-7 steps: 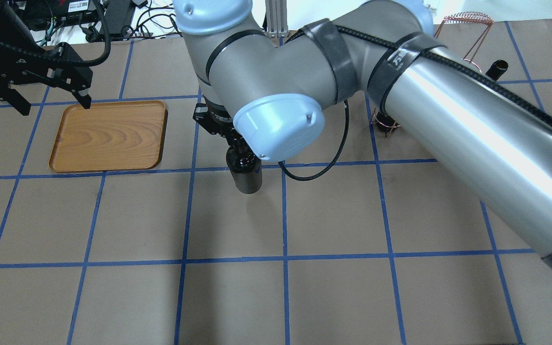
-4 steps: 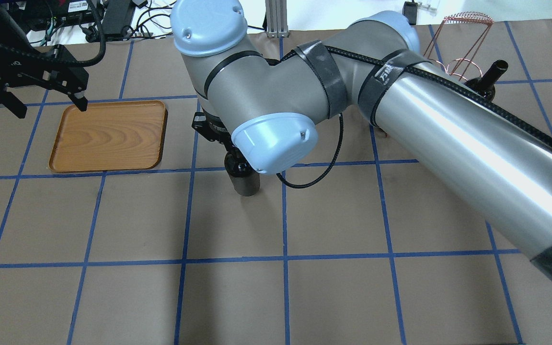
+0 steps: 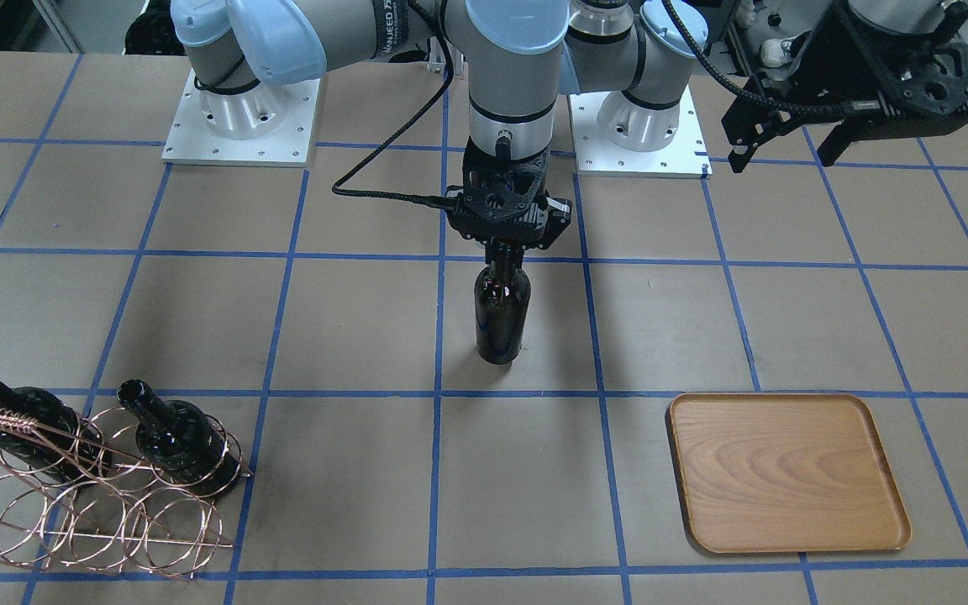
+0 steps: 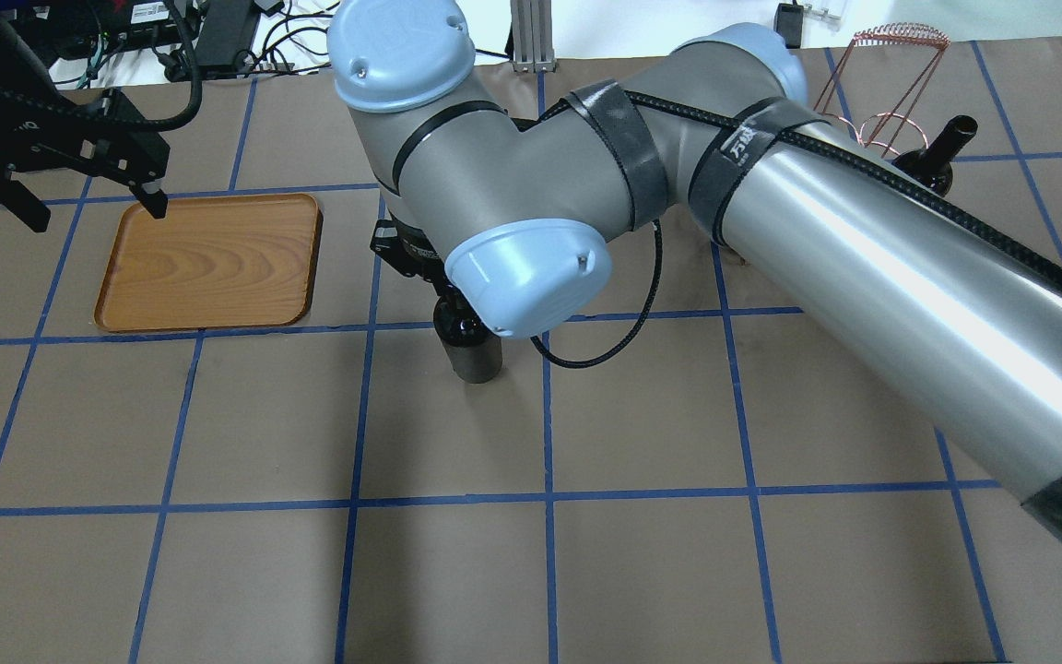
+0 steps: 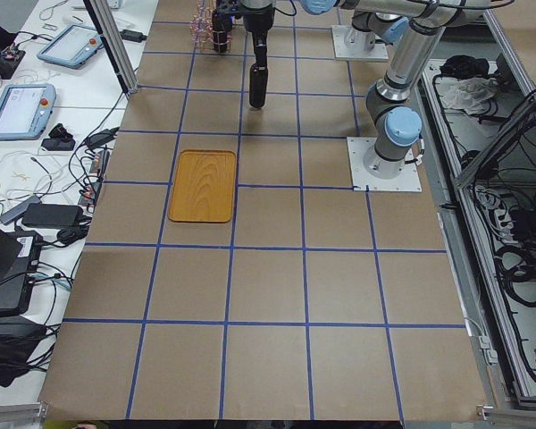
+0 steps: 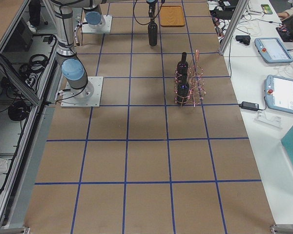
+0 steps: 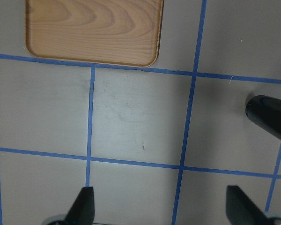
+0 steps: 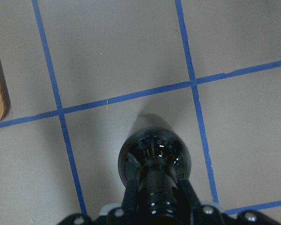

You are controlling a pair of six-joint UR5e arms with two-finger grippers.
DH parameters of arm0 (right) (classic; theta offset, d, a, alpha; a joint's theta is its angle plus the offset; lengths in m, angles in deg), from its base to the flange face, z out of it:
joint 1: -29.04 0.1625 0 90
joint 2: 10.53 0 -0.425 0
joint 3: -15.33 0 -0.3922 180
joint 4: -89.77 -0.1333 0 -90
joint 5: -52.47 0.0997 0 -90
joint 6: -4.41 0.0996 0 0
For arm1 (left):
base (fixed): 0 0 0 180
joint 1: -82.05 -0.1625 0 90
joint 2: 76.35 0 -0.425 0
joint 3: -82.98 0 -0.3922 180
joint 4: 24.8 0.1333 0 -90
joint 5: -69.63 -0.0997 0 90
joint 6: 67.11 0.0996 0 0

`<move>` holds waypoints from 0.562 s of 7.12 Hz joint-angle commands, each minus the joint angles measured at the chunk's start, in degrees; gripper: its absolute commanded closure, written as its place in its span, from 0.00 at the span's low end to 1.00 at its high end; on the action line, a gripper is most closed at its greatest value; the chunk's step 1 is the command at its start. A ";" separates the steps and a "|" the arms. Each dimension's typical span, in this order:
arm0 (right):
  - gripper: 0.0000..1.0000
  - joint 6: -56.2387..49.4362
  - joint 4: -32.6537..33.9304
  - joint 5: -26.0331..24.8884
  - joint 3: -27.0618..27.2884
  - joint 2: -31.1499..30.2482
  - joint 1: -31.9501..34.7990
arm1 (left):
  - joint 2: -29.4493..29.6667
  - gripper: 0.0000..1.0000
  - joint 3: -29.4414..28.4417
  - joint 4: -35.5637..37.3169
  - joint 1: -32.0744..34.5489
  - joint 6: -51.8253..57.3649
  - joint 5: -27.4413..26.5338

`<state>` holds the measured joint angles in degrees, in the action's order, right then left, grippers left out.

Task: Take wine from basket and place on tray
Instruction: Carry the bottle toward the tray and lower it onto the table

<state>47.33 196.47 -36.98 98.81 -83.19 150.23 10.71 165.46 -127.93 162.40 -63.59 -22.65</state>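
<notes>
R end effector [image 3: 502, 246] gripping wine [image 3: 502, 319] neck, long axis vert., neck up, L end effector [image 3: 780, 156] wide

The wine [image 3: 501, 319] is near-black, basket [image 3: 99, 506] copper, tray [image 3: 786, 475] grained light-brown, table [image 3: 198, 323] brown with blue gridlines [image 3: 349, 393].

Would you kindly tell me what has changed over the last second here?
The right arm's elbow shifted, uncovering more of the basket; the right end effector kept its grip on the wine, which barely moved. The left end effector drifted slightly leftward. The tray stayed put.
</notes>
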 commanded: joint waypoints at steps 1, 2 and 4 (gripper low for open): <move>0.65 0.06 0.09 -0.02 0.01 0.14 0.02 | -0.05 0.00 0.06 -0.14 -0.01 0.00 0.00; 0.46 0.15 -0.26 -0.02 0.10 0.14 0.02 | -0.05 0.00 0.06 -0.14 0.08 0.00 0.00; 0.05 0.15 -0.09 -0.02 1.24 0.23 0.02 | 0.13 0.00 0.06 0.12 0.43 -0.18 0.09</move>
<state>47.47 196.33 -37.01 99.37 -82.99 150.24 10.71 165.51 -127.97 162.67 -63.67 -22.67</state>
